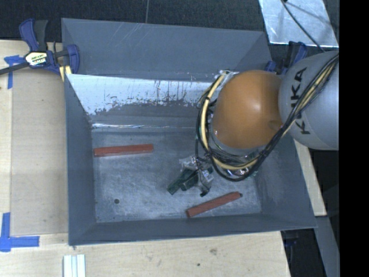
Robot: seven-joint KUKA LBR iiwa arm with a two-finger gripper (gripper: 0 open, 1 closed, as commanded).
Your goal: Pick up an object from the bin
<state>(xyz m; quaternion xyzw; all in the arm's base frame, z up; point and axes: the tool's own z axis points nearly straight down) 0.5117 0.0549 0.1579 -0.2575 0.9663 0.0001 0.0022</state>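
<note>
A stick (pixel 123 150) lies near the bin's (pixel 78 183) left wall. Mid-floor, a dark thing (pixel 180 183) lies just beside the gripper (pixel 198 173) (whether that is open, or has hold, I cannot tell). A second stick (pixel 214 205) lies by the front edge. A poor grip could knock the dark thing aside, or snag that stick.

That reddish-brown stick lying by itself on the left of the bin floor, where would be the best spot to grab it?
Probably at its middle, coming straight down from above and closing across its narrow width. The reddish-brown stick lies flat on the bin floor with bare floor along both long sides, so nothing crowds it.
</note>
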